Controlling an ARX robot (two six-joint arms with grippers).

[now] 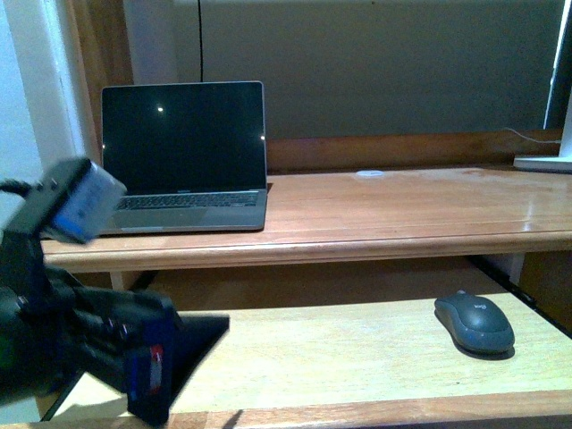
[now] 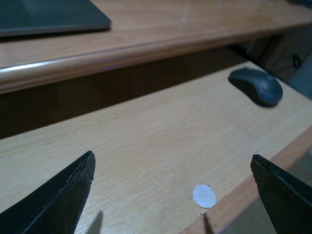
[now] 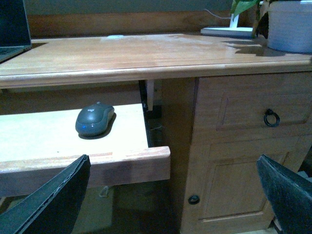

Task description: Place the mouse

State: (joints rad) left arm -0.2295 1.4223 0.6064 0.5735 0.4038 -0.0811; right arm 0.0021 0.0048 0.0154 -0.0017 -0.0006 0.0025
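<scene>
Ahead of the gaping right gripper (image 3: 173, 158), far from the equally spread left gripper (image 2: 171, 158), mouse (image 3: 95, 119) sits on sliding shelf (image 3: 39, 141); probably light, rigid, slick, so pinch its sides.

This looks like a home study or office corner: a wooden counter (image 1: 402, 210) carries an open laptop (image 1: 183, 156), a pull-out shelf (image 1: 340, 353) below holds a mouse (image 1: 474, 323), and ring-handled drawers (image 3: 253, 114) stand beside the shelf.

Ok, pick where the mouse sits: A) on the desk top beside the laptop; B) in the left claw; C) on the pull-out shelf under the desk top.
C: the mouse lies on the pale pull-out shelf, below the desk top that carries the laptop.
</scene>
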